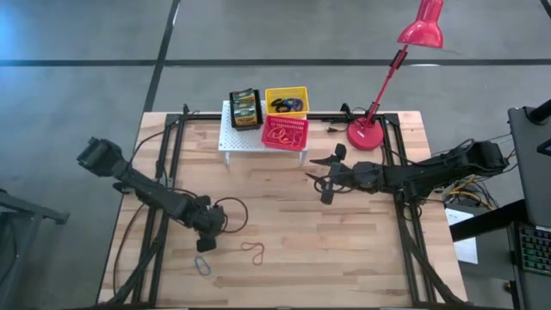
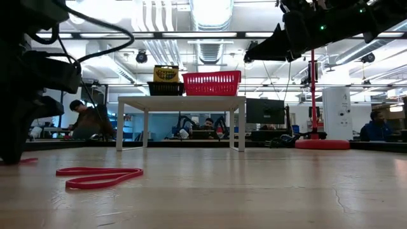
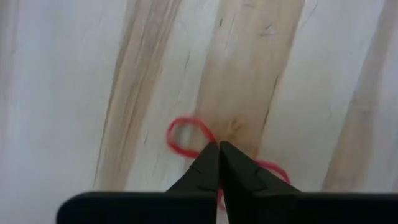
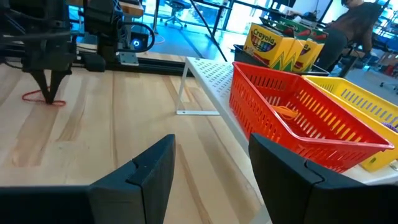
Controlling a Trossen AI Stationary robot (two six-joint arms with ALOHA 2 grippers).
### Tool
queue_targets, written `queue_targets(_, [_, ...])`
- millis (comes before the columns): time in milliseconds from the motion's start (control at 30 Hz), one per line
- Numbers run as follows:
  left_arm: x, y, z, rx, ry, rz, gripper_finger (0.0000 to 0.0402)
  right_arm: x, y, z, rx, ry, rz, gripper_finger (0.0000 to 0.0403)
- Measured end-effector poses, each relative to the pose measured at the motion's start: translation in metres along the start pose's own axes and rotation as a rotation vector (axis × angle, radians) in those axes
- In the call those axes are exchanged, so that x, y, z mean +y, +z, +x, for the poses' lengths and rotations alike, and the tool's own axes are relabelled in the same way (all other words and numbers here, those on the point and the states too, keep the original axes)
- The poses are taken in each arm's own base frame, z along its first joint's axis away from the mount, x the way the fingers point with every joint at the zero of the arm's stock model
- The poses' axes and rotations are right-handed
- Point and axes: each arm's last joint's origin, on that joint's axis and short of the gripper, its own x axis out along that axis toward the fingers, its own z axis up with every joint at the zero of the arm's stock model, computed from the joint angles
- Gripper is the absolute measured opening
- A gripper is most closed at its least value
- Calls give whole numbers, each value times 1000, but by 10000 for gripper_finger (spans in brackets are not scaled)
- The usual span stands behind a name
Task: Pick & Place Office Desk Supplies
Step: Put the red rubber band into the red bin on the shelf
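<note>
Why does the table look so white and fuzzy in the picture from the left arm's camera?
In the left wrist view, bright light washes out the table, and the close-up red elastic loop by the left end effector is soft. In the low view, ceiling lights glare and the near tabletop blurs.

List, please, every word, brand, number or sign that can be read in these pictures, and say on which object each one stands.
"Crayola": on the yellow-and-green crayon box standing on the white rack, read in the right wrist view.
The same box in the low view carries a dark oval logo, too small to read.
The smaller print on the box is blurred.
No other text is readable.
</note>
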Motion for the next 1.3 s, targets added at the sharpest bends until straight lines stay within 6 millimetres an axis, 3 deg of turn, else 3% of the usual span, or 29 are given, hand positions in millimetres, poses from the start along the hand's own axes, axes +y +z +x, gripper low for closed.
queue_targets(300, [-10, 13, -33, 62, 56, 3, 4, 0, -1, 0, 4, 0, 0, 201])
queue_targets(433, [-16, 24, -45, 5, 57, -6, 4, 0, -2, 0, 7, 0, 1, 201])
queue_targets(733, [-15, 82, -92, -301, 70, 15, 3, 0, -3, -1, 11, 2, 2, 201])
queue_targets(933, [3, 124, -124, -507, 58, 68, 3, 3, -6, -2, 27, 5, -4, 201])
queue_targets(1300, [62, 186, -189, -934, 208, 182, 3, 5, -8, -4, 50, 16, 7, 201])
